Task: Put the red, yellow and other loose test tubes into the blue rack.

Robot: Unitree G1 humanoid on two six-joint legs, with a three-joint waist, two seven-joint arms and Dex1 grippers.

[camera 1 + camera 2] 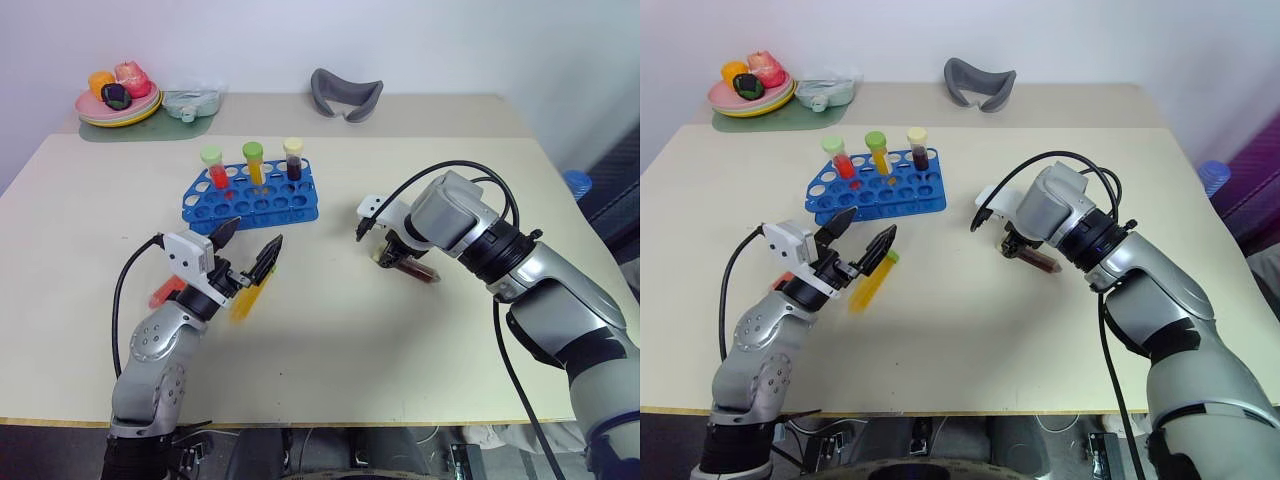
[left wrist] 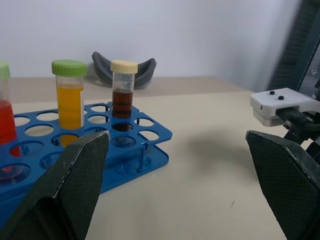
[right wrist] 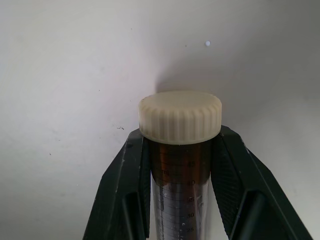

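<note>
Brown tube (image 3: pixel 180 170) in down-pointed right hand (image 3: pixel 180 175)

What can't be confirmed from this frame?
- loose red tube: head views, mostly behind the left gripper; cap hidden.
- loose yellow tube: head views, partly behind a left gripper finger.
- brown tube in the right gripper: lower end cut off in right wrist view; cap partly covered by the arm in head views.

The left claw (image 1: pixel 248 252) covers part of a yellow tube (image 1: pixel 872 283) and most of a red tube (image 1: pixel 164 291) lying on the desk (image 1: pixel 330 340). The right claw (image 3: pixel 180 170) hides the sides of the dark brown tube (image 3: pixel 177 190), whose lower end is cut off by the frame edge.
</note>
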